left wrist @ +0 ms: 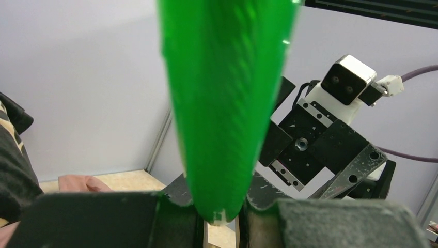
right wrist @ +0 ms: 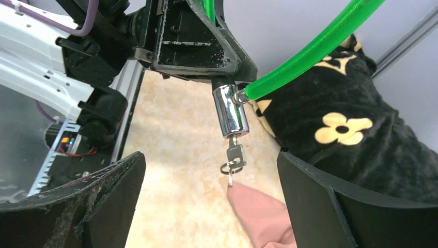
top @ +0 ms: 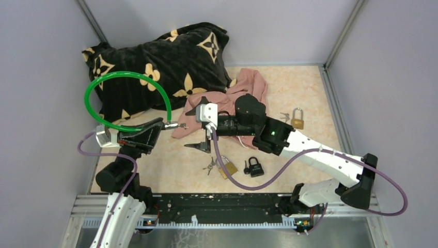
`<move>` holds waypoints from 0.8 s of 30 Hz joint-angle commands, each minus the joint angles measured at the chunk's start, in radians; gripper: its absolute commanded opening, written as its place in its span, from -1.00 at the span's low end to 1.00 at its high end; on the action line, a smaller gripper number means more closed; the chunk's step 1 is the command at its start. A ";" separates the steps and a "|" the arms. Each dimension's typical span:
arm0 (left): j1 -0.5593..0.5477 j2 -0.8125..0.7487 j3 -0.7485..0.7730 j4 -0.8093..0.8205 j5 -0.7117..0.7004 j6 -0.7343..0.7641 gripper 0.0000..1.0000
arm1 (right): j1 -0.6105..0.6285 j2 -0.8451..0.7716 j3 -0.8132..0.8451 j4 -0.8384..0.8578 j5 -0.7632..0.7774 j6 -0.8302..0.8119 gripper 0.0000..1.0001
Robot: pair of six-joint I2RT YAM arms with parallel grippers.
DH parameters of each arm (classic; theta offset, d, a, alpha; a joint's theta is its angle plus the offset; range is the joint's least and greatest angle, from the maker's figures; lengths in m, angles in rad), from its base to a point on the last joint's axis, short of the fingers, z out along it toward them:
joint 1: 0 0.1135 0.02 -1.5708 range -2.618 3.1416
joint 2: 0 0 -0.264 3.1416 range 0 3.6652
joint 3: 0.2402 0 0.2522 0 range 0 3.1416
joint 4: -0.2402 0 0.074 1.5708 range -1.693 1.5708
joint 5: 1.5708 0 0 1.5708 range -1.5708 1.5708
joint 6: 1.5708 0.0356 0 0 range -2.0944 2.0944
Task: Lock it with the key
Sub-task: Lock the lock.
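Observation:
A green cable lock (top: 129, 90) loops above the table. My left gripper (top: 164, 124) is shut on its end by the chrome lock barrel (right wrist: 231, 111); the cable fills the left wrist view (left wrist: 222, 103). A key (right wrist: 235, 154) with a ring and a second key sits in the barrel's end and hangs free. My right gripper (top: 201, 129) is open, its black fingers (right wrist: 98, 201) wide apart on either side of the key, a short way from it and not touching.
A black flowered cushion (top: 165, 62) lies at the back left, a pink cloth (top: 232, 98) behind the right gripper. A brass padlock (top: 297, 120) with keys, a second brass padlock (top: 227, 168) and a black padlock (top: 255, 167) lie on the table.

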 commanded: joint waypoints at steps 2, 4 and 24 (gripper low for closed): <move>0.001 -0.004 0.004 0.045 0.009 0.016 -1.00 | -0.006 0.035 0.155 -0.168 -0.030 0.056 0.79; 0.001 -0.005 0.004 0.045 0.012 0.018 -1.00 | -0.006 0.086 0.235 -0.241 -0.045 0.057 0.55; 0.001 -0.008 0.004 0.055 0.025 0.025 -1.00 | -0.025 0.178 0.299 -0.284 -0.044 0.045 -0.73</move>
